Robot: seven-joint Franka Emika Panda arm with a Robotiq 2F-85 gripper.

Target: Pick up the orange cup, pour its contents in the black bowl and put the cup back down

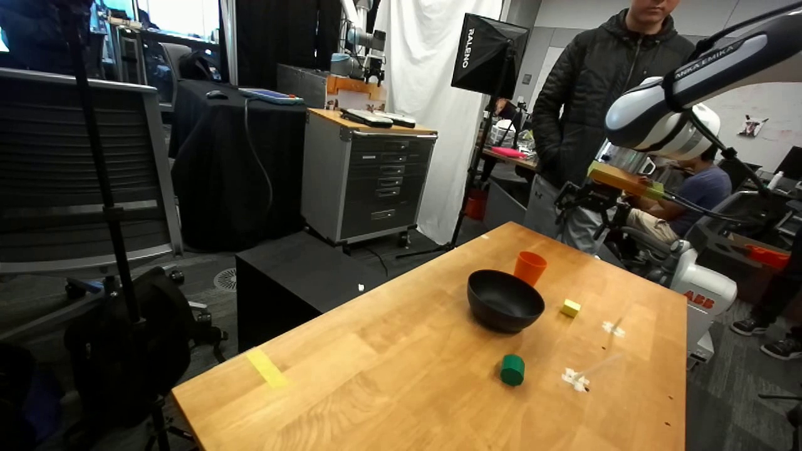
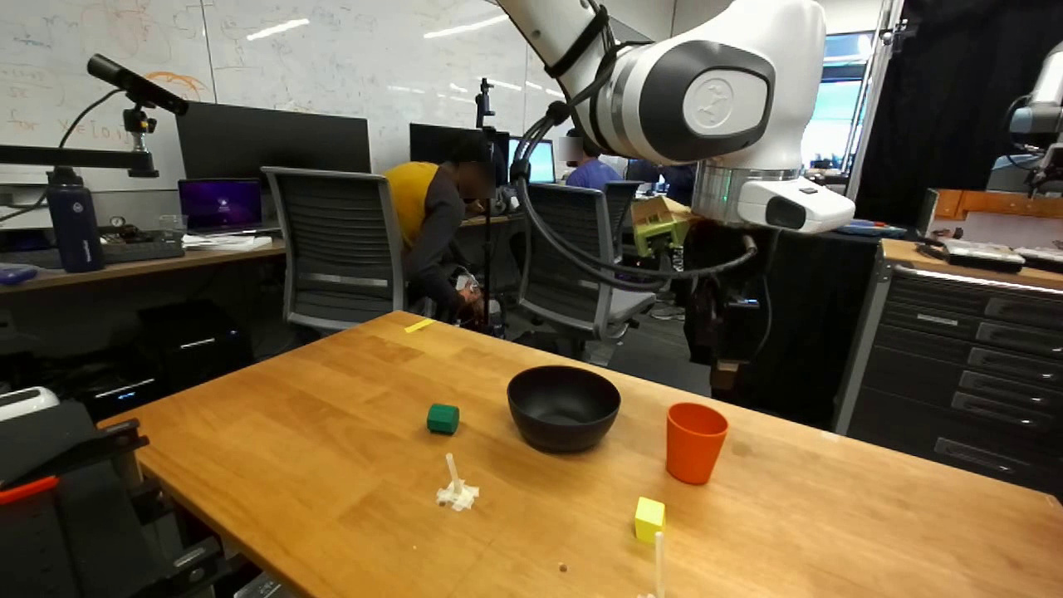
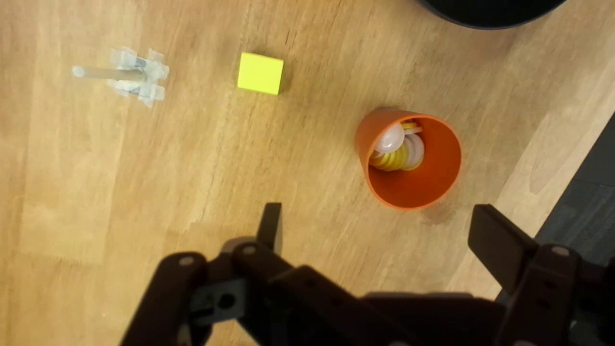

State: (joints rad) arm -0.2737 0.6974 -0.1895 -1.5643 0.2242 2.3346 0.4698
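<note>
1. The orange cup [image 2: 696,455] stood upright on the wooden table [image 2: 847,515], near the black bowl [image 2: 561,437] but not touching it; a yellow block [image 3: 260,73] sat close by.

2. Apparently plastic and thin-walled, the cup looked light even when loaded, unlikely to break, yet apt to bow inward under a hard squeeze. Its smooth sides, narrowing toward the base, suggested a risk of slipping once tipped.

3. The surest hold appeared to lie across the outer wall, a little below the rim, pinched from opposite sides so that the mouth was left free for the pour.

4. Above the table, the gripper [image 3: 377,216] hung with its fingers spread wide and nothing between them; in the wrist view the cup lay just beyond their tips.

5. Plain orange and with no handle in view, the cup flared to a round, open mouth. Its contents [image 3: 399,151], small rounded pieces in yellow and pale pinkish white, lay loosely heaped inside, and seemed likely to tumble out easily.
</note>
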